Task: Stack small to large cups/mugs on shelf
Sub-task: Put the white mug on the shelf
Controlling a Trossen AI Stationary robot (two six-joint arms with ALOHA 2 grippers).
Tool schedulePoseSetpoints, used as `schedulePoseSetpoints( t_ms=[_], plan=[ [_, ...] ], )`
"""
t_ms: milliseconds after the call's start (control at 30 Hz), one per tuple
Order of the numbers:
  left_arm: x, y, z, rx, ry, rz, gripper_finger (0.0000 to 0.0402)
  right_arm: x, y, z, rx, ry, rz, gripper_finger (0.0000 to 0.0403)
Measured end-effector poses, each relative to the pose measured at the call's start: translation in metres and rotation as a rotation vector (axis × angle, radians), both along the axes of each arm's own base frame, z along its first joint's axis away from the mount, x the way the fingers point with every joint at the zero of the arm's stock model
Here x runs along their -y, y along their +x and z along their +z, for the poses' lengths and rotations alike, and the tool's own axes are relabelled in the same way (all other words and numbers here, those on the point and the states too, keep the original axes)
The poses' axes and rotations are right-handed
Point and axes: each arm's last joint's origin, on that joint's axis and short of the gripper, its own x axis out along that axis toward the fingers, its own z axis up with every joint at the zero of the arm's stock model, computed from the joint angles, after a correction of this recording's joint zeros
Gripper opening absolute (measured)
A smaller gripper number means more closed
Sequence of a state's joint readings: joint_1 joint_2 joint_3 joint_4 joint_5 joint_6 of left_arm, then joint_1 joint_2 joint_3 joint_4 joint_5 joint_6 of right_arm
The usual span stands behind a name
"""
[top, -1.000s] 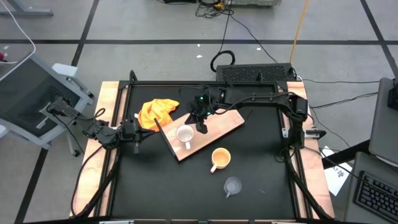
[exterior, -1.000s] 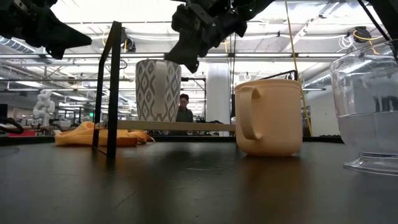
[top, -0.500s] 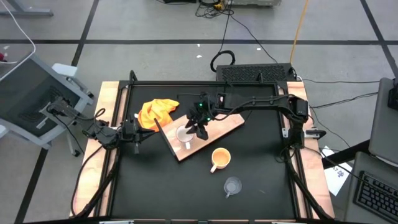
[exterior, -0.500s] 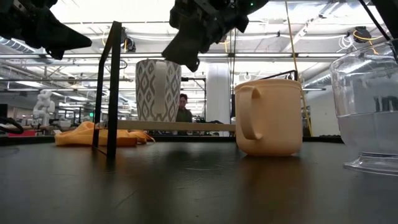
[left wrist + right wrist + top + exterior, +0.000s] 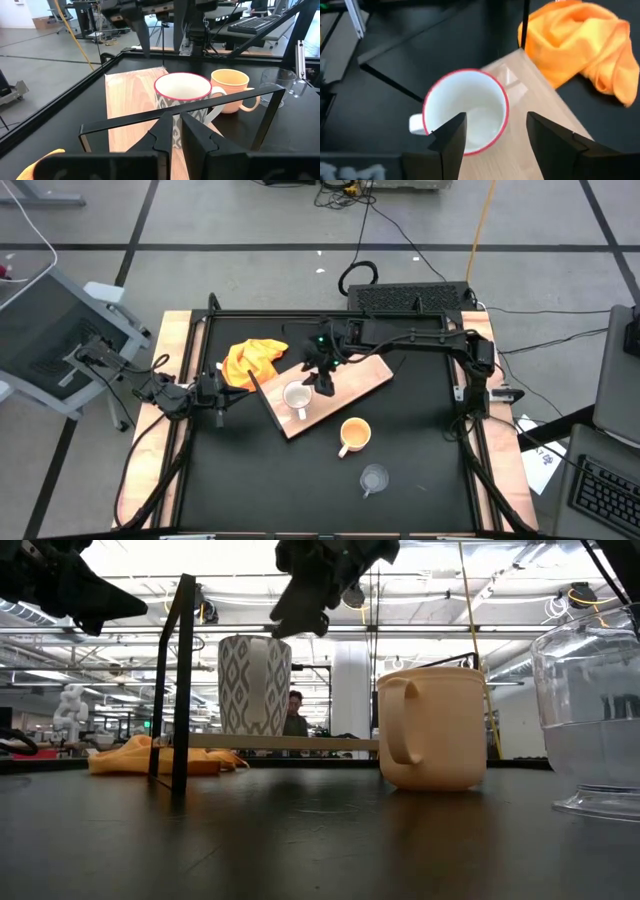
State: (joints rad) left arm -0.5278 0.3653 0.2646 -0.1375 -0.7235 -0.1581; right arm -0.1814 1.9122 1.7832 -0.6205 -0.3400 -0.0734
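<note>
At nine o'clock on the black tabletop (image 5: pixel 300 490) the left gripper (image 5: pixel 218 392) waits low, its two dark fingers (image 5: pixel 161 134) drawn narrow with only a slim gap and nothing between them. Just toward eleven o'clock lies a yellow-orange cloth (image 5: pixel 252 358), touching the near corner of the shelf (image 5: pixel 362 376), a light wooden board lying at a slant across the table's middle. The white mug (image 5: pixel 297 396) stands upright on the board's nine-o'clock half, red-rimmed and grey-patterned, its handle toward six o'clock. The right gripper (image 5: pixel 323 377) hangs above the board just at the mug's two o'clock side, jaws spread wide and empty, touching nothing; in the right wrist view the mug's open mouth (image 5: pixel 466 110) lies partly between its fingers (image 5: pixel 450 141). At five o'clock from the board the yellow-orange mug (image 5: pixel 354 434) stands on the tabletop, and further toward six o'clock the clear glass cup (image 5: pixel 373 478).
</note>
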Motion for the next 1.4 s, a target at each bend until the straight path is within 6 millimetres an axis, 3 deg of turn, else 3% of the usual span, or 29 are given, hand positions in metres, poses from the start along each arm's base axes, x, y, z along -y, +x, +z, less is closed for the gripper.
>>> schedulePoseSetpoints(
  t_ms=[400,700,1400],
  plan=[
    [0.000,0.000,0.001,0.006,-0.004,0.000,0.0037,-0.007,-0.001,-0.003,-0.038,-0.088,-0.001,0.0197],
    [0.000,0.000,0.001,0.005,-0.006,-0.006,0.0037,-0.010,0.017,-0.031,-0.047,-0.085,0.012,0.0197],
    [0.000,0.000,-0.003,-0.031,0.011,-0.025,0.0037,-0.007,0.020,-0.034,-0.034,-0.147,0.003,0.0196]
  ],
)
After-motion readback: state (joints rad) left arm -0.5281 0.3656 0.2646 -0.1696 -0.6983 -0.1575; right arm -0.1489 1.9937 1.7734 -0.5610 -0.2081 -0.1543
